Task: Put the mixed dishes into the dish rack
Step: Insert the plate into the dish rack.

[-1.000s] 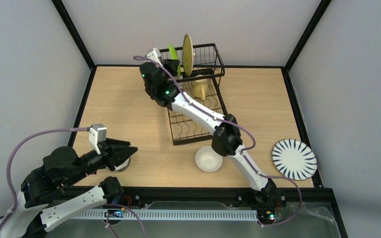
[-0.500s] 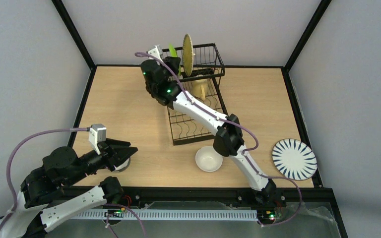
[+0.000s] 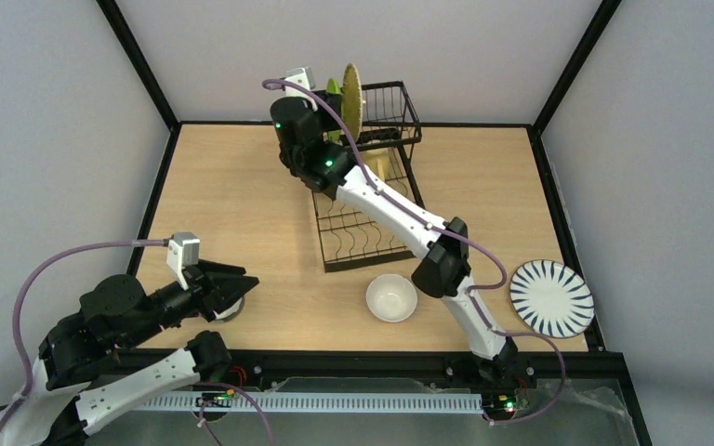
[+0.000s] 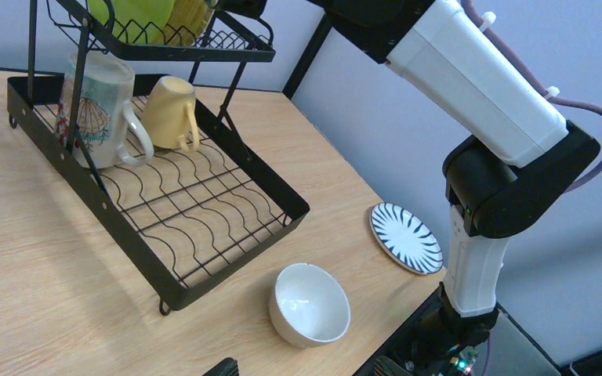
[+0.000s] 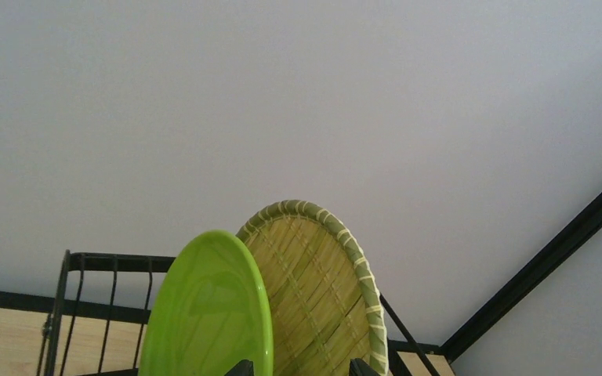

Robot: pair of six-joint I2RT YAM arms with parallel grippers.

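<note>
1. My left gripper (image 3: 246, 279) hovers over the near left of the table (image 3: 232, 195), fingers spread wide, holding nothing.
2. I see the rack (image 3: 369, 266) mid-table toward the back. The green plate (image 5: 208, 313) and bamboo plate (image 5: 321, 298) stand on edge side by side in its raised basket.
3. My right gripper (image 5: 298, 368) is at the green plate's rim, fingertips apart, not pinching it.
4. The yellow mug (image 4: 170, 112) and a printed mug (image 4: 98, 110) sit on the lower tray.
5. The white bowl (image 3: 391, 297) sits upright just in front of the rack.
6. The striped plate (image 3: 551, 297) lies flat at the right edge.

a light wooden bench (image 3: 242, 186) is bordered by a black frame (image 3: 138, 60); grey panels (image 3: 46, 139) are set around the bench, a white slotted strip (image 3: 335, 402) along its near edge.
</note>
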